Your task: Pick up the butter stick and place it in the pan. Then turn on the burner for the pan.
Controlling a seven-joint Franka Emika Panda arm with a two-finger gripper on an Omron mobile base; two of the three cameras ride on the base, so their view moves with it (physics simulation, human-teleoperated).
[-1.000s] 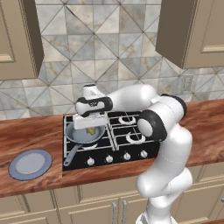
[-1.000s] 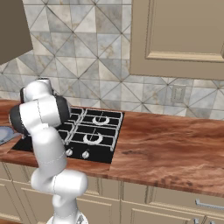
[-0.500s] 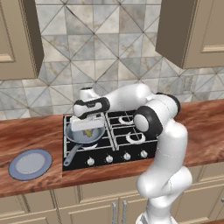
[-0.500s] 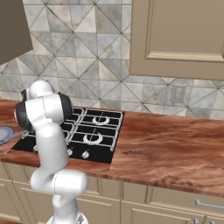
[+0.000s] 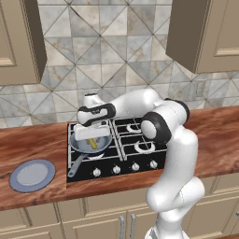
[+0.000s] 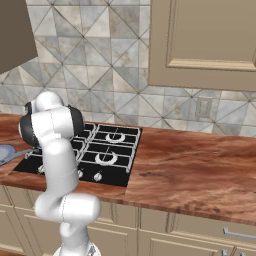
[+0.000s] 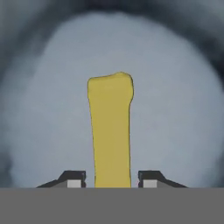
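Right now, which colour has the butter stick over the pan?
The butter stick is plain yellow, against the grey-blue pan. It shows best in the hand view.

Over the stove: gripper (image 7: 111, 180) sits low in the pan (image 5: 79, 145), butter stick (image 7: 110, 131) between its fingertips (image 7: 73, 179) w/ slim gaps each side. Pan floor open all round; rim walls it in. Plate (image 5: 32, 175) well clear, left on counter (image 5: 212, 135).

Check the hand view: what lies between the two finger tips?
The butter stick, standing between the fingertips with small gaps either side, over the pan floor.
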